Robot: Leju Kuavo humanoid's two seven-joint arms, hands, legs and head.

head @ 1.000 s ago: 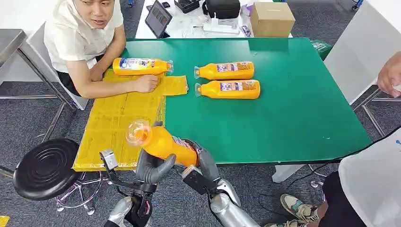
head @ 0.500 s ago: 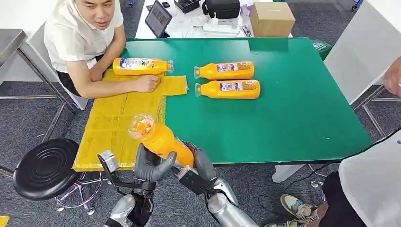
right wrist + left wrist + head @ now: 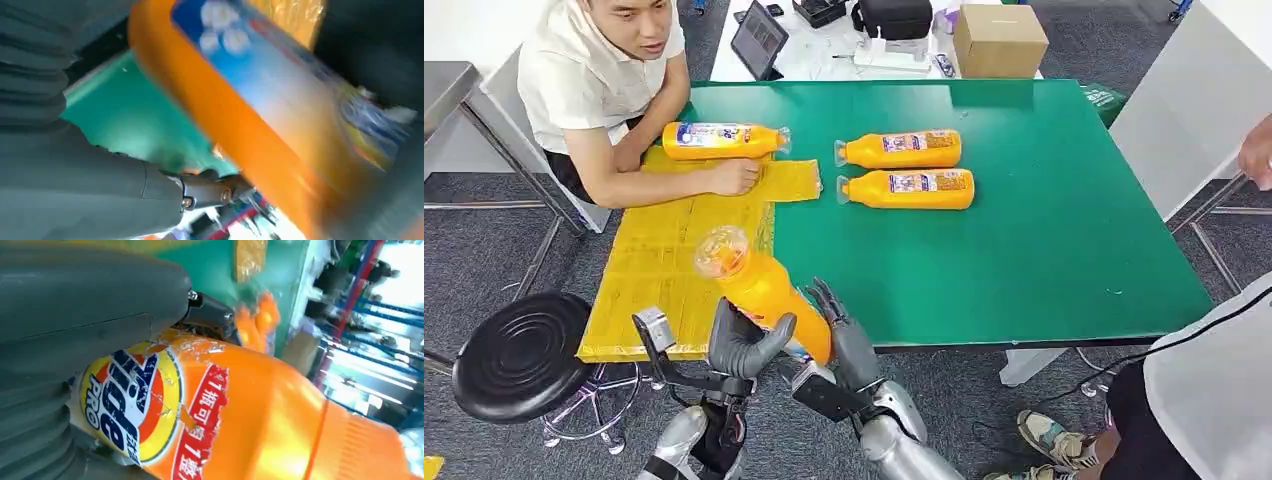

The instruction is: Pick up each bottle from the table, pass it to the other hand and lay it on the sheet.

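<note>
Bottle [image 3: 764, 290] gripped by left robot hand [image 3: 742, 345]; label [image 3: 131, 402] legible wrist-side.

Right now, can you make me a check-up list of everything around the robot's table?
Surface: green table, a yellow sheet over its left part.
Job's things: one orange bottle held up near the front edge; one bottle on the sheet; two bottles on the green, lying side by side.
Clutter: cardboard box, tablet and dark bag on the white table behind.
Hands: left hand grips the held bottle; right hand beside it with fingers spread.
Cables: black cable under the table's right side.
Surroundings: seated person with an arm on the sheet; black stool; grey carpet.
</note>
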